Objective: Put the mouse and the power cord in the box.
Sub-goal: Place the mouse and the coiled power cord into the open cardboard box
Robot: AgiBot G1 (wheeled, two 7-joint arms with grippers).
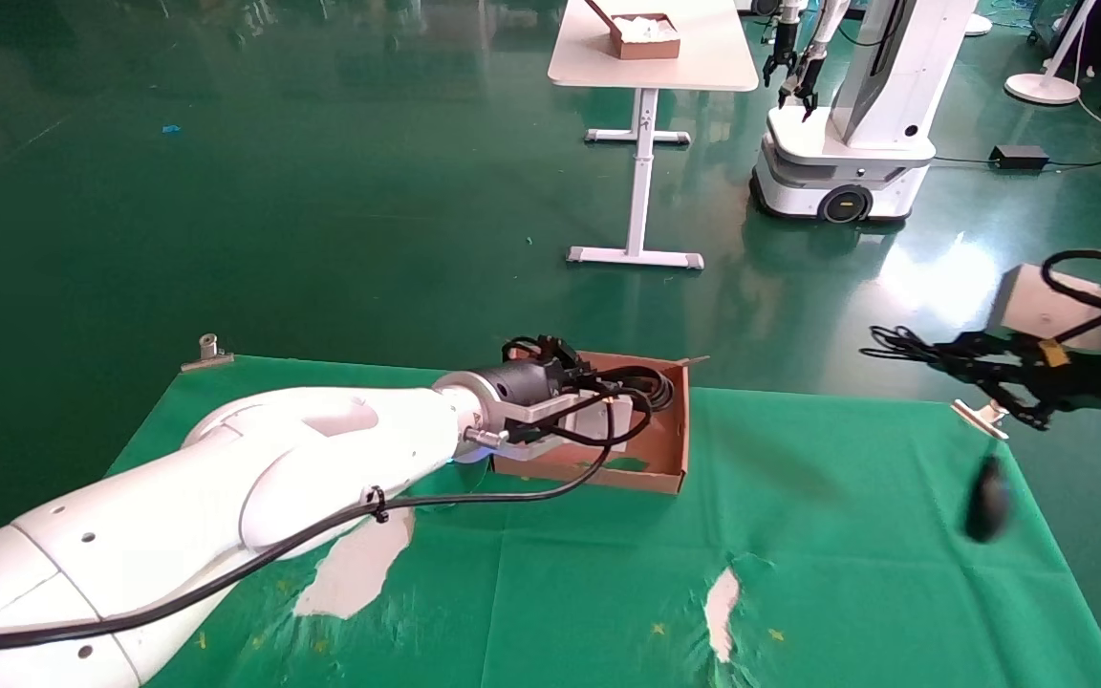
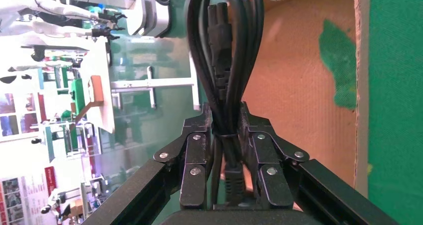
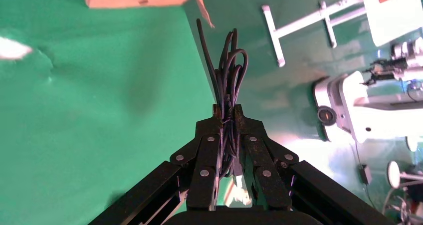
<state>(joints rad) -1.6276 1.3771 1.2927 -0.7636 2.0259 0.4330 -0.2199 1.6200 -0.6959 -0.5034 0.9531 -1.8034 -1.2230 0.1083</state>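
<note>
Left gripper fingers clamp the cord over the box, frame centre, unreleased. Right gripper pinches the mouse cable, mouse dangling far right. Neither boxed yet.

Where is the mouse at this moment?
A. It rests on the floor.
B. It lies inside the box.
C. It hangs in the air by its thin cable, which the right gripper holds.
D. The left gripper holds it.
C: the right gripper pinches the thin cable bundle, and the mouse dangles below it, outside the box.
</note>
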